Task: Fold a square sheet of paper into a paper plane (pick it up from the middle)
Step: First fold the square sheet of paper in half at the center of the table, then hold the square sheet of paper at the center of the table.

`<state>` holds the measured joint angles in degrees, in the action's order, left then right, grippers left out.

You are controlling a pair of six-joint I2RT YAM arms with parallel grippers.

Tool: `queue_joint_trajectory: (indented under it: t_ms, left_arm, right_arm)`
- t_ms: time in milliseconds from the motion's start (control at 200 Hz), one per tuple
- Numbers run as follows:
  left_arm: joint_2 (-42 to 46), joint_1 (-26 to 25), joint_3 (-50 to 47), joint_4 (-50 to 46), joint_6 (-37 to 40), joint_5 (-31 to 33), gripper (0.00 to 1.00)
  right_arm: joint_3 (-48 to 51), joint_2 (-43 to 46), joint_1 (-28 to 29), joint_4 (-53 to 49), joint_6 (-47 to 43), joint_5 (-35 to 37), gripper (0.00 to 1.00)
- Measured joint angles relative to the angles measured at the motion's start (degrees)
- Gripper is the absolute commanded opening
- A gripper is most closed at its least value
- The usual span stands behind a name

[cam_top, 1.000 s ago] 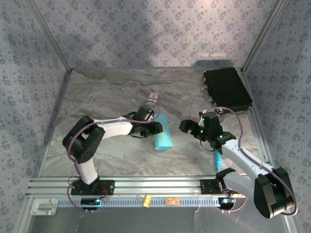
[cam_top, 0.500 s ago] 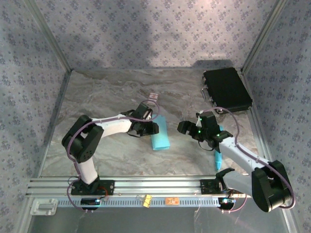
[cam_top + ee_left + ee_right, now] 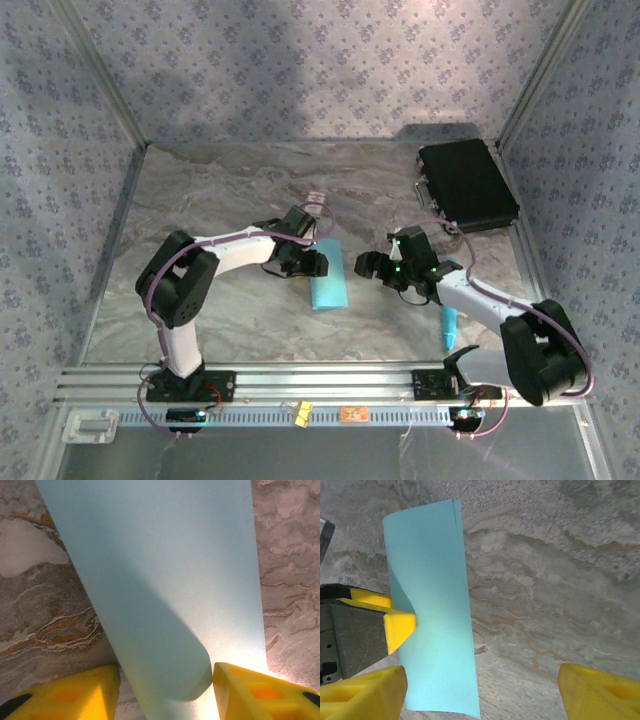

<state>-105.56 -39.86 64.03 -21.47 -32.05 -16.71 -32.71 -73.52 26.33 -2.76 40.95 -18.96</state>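
The square sheet of paper (image 3: 330, 285) is light blue and lies mid-table, doubled over into a narrow strip (image 3: 435, 605); no paper plane is in view. My left gripper (image 3: 306, 262) stands at the strip's left edge. Its yellow jaws are partly apart and straddle the paper's curled fold (image 3: 165, 555), with one fingertip (image 3: 400, 625) resting on the sheet. In the left wrist view, the left gripper (image 3: 167, 692) has the curl filling the gap between its jaws without being pinched flat. My right gripper (image 3: 368, 266) hovers just right of the strip, open wide (image 3: 482, 695), with nothing between its fingers.
A slim cyan pen (image 3: 449, 328) lies near the right arm. A black case (image 3: 466, 185) sits at the back right. A small white card (image 3: 317, 199) lies behind the paper. Patterned walls close in the marble table (image 3: 230, 190).
The right gripper has moved left toward the paper and its jaws have narrowed a little. The left gripper barely moved at the paper's left edge, and the sheet looks about as wide as before.
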Motion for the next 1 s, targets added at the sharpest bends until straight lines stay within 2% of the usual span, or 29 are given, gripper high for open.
queue_joint_trajectory:
  t_ms: [170, 465, 720, 890, 999]
  left_arm:
    - [-1.4, 0.0, 2.2, -2.8, 2.1, 0.1, 0.53]
    - [-1.9, -0.4, 3.3, -4.3, 2.3, 0.9, 0.54]
    - [-1.9, -0.6, 3.3, -4.3, 2.2, 1.1, 0.55]
    - [-1.8, -0.8, 3.3, -4.2, 2.0, 1.5, 0.56]
    - [-1.5, -0.8, 3.2, -3.9, 1.1, 1.4, 0.61]
  right_arm:
    - [-0.9, -3.1, 1.3, 1.5, 0.5, -1.3, 0.53]
    - [-4.7, -12.4, 4.0, 6.7, 3.5, -3.0, 0.22]
    - [-11.4, -21.7, 7.1, 8.4, 4.8, -3.6, 0.15]
    - [-11.7, -24.7, 7.3, 8.4, 6.2, -2.7, 0.1]
    - [-10.4, -25.3, 7.4, 10.8, 8.5, -2.4, 0.09]
